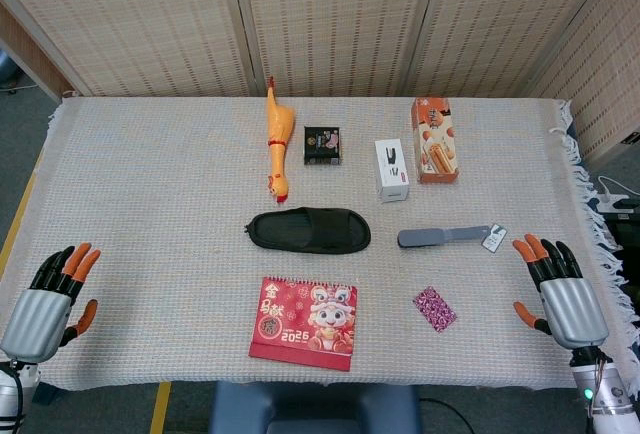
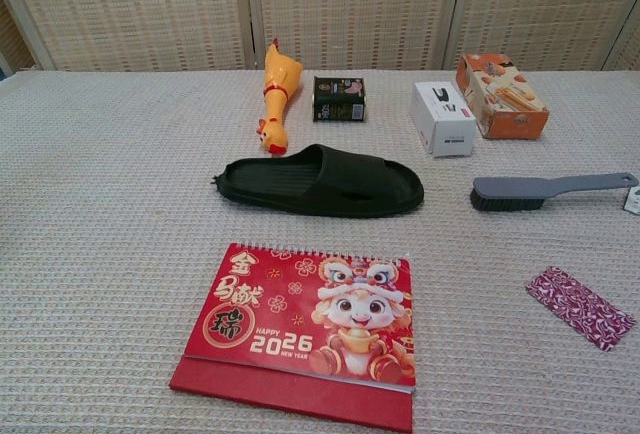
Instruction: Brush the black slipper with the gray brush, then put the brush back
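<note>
The black slipper [image 1: 309, 230] [image 2: 320, 182] lies flat in the middle of the table, toe to the right. Right of it lies the gray brush [image 1: 444, 237] [image 2: 545, 190], bristles down, handle pointing right with a white tag at its end. My left hand [image 1: 48, 304] hovers at the table's near left corner, fingers apart and holding nothing. My right hand [image 1: 560, 289] is at the near right edge, fingers spread and empty, a little right of and nearer than the brush handle. Neither hand shows in the chest view.
A red 2026 desk calendar [image 1: 305, 321] [image 2: 308, 320] stands near the front edge. A rubber chicken [image 1: 276, 151], a dark small packet [image 1: 322, 145], a white box [image 1: 391, 169] and an orange snack box [image 1: 433, 139] line the back. A patterned pink packet [image 1: 434, 308] lies front right.
</note>
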